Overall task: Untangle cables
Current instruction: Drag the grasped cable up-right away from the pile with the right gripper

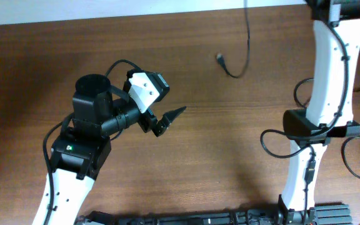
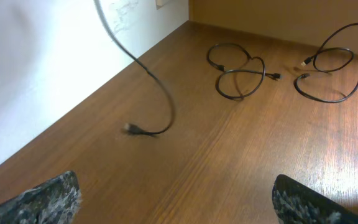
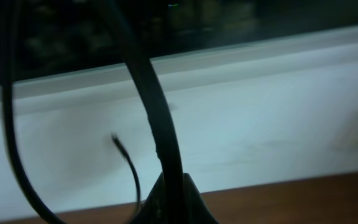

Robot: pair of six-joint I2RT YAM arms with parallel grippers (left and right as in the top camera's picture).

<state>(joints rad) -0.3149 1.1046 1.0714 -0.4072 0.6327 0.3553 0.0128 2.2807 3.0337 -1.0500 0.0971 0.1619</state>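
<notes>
Pinching one cable [image 3: 166,143] between pressed-together fingers [image 3: 194,208], right gripper [image 3: 170,190] hangs it ahead of left gripper [image 2: 179,200]. Left gripper spread wide; other cables [image 2: 240,72] lie beyond it.

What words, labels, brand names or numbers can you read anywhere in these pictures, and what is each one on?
No text can be read in any view.
Faint marks on the white wall, left wrist view: too blurred to read.
Small green light on the left arm, overhead view: a light only, no lettering visible.
</notes>
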